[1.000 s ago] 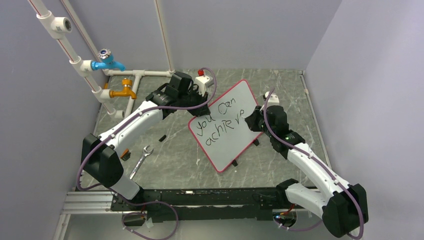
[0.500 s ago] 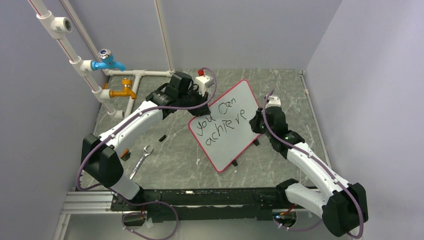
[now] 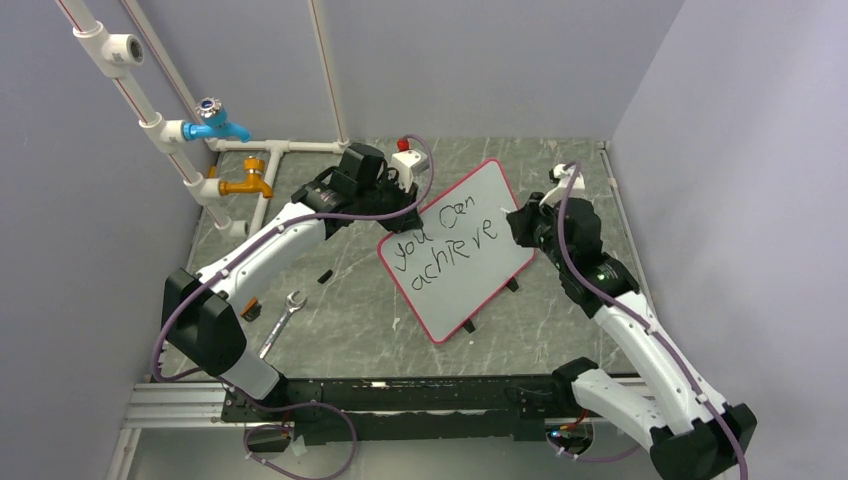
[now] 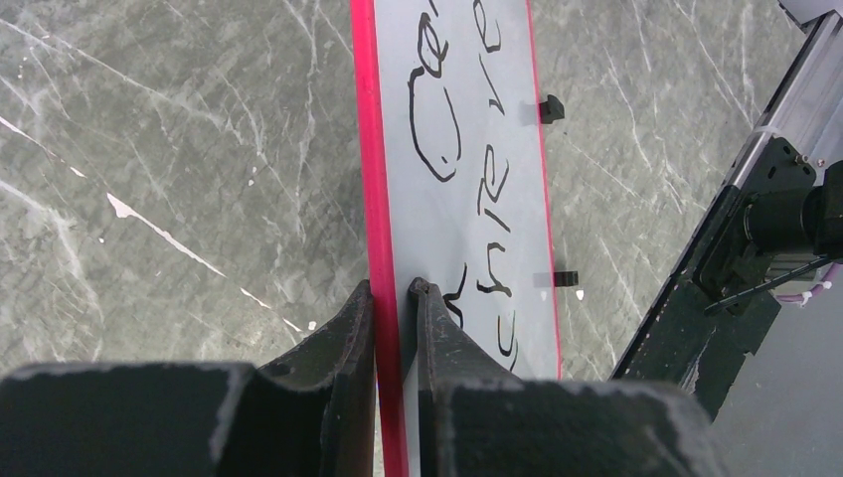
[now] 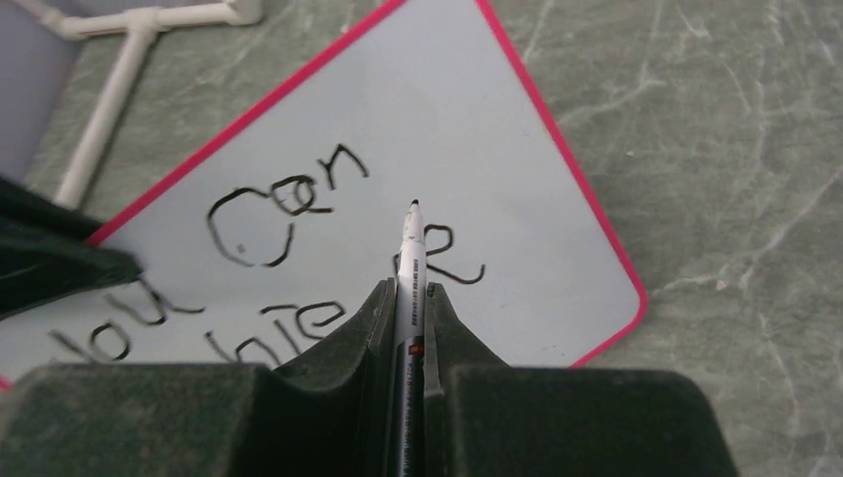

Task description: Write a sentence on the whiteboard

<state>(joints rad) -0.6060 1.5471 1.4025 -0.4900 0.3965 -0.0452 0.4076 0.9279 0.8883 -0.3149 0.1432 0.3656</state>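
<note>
On the marbled bench (image 3: 350,310), the left fingers (image 4: 348,338) pinch the whiteboard (image 3: 470,250) by its red rim while the right fingers (image 5: 353,333) clamp a marker (image 5: 410,258), its tip pointing at the handwriting.

whiteboard (image 3: 455,250): on the table (image 3: 580,165), between the two arms.
left gripper (image 4: 393,290): on the whiteboard's left rim, one finger each side.
right gripper (image 5: 410,291): right of the whiteboard.
marker (image 5: 411,238): between the right gripper's fingers, tip over the writing.
wrench (image 3: 283,322): on the table, left of the whiteboard.

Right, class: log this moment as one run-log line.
left hand: shut on rim of red-rimmed white rectangular whiteboard | right hand: shut on white black-tipped marker pen | written: you can achieve
</note>
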